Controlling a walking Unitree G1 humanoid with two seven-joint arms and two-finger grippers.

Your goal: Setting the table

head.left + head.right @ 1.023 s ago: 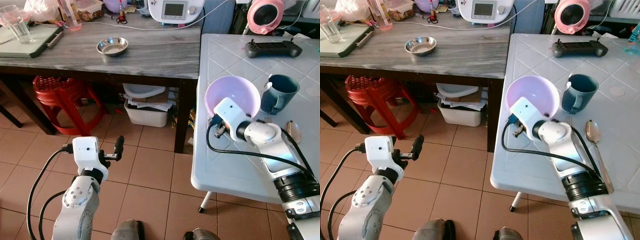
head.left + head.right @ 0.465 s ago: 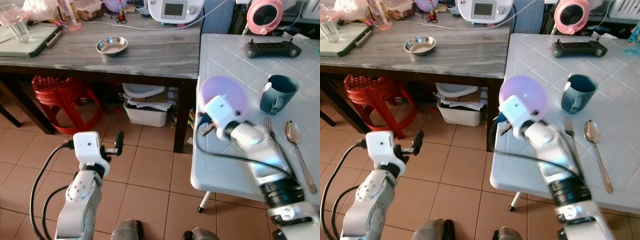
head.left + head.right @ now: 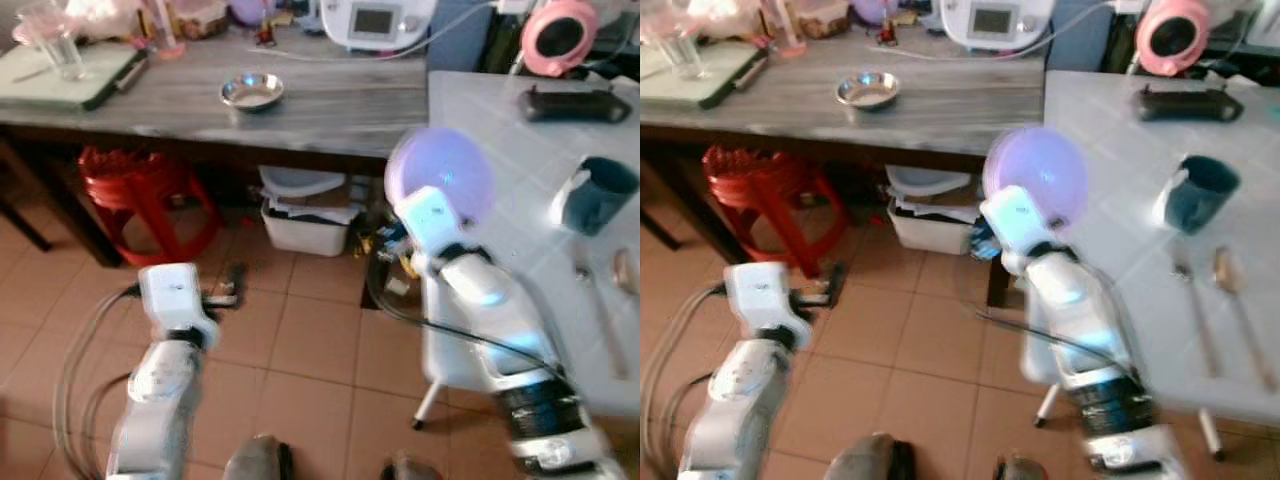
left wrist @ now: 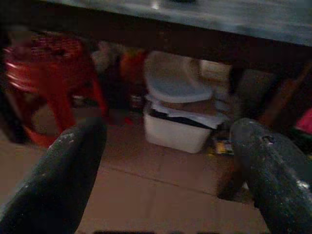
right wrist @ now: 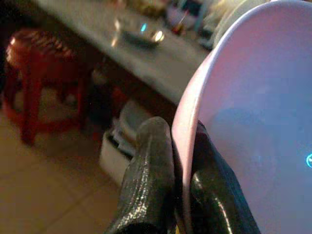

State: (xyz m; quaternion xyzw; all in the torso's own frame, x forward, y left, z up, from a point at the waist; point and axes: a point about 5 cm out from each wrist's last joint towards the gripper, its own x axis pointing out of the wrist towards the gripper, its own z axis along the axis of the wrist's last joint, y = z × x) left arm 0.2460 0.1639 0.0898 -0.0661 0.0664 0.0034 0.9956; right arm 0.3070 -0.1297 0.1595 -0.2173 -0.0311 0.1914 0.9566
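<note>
A light purple bowl [image 3: 441, 173] is tilted on its side in the air, at the left edge of the white table [image 3: 500, 120]. My right gripper [image 5: 178, 146] is shut on its rim, one finger on either side of the wall. A blue mug [image 3: 598, 194] stands on the white table further right, with a fork [image 3: 1188, 295] and a spoon [image 3: 1228, 270] in front of it. My left gripper [image 4: 165, 151] is held at about table height over the tiled floor, open, with nothing between its fingers [image 4: 63, 180].
A grey wooden table [image 3: 330, 100] on the left carries a small steel bowl [image 3: 252, 91], a glass and a tray. Under it stand a red stool [image 3: 140, 190] and a white bin [image 3: 312, 215]. A black controller [image 3: 570, 103] lies at the back of the white table.
My right arm has lifted the purple bowl off the white table and swung it left, past the table's edge. The view has shifted and blurred. My left arm stays at about table height.
</note>
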